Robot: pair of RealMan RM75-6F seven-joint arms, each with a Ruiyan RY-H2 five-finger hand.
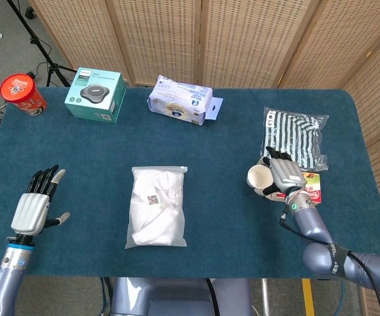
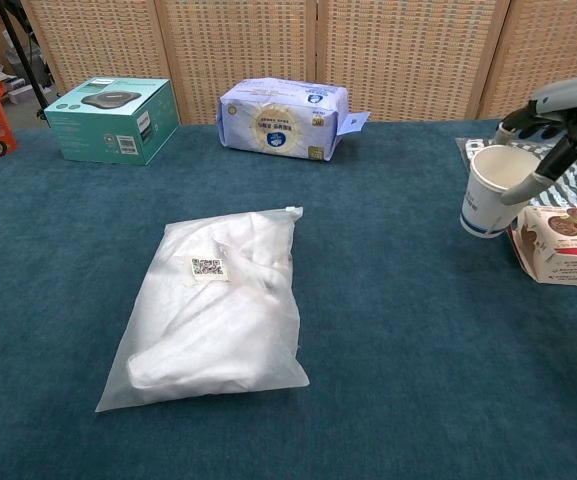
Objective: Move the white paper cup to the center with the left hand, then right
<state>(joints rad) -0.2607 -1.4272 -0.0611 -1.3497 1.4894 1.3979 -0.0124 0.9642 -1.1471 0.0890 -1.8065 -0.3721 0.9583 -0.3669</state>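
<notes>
The white paper cup (image 1: 257, 178) (image 2: 489, 192) is at the table's right side, tilted, in the grip of my right hand (image 1: 282, 172) (image 2: 558, 115), whose fingers wrap its rim and side. It hangs just off the blue cloth, left of the snack box (image 1: 308, 185) (image 2: 566, 243). My left hand (image 1: 35, 203) hovers open at the table's near left edge, fingers spread, holding nothing. It shows only in the head view.
A clear bag of white cloth (image 1: 156, 205) (image 2: 211, 308) lies mid-table. At the back stand a teal box (image 1: 96, 94), a tissue pack (image 1: 180, 99) and a red cup (image 1: 22, 93). A striped bag (image 1: 296, 136) lies behind the right hand.
</notes>
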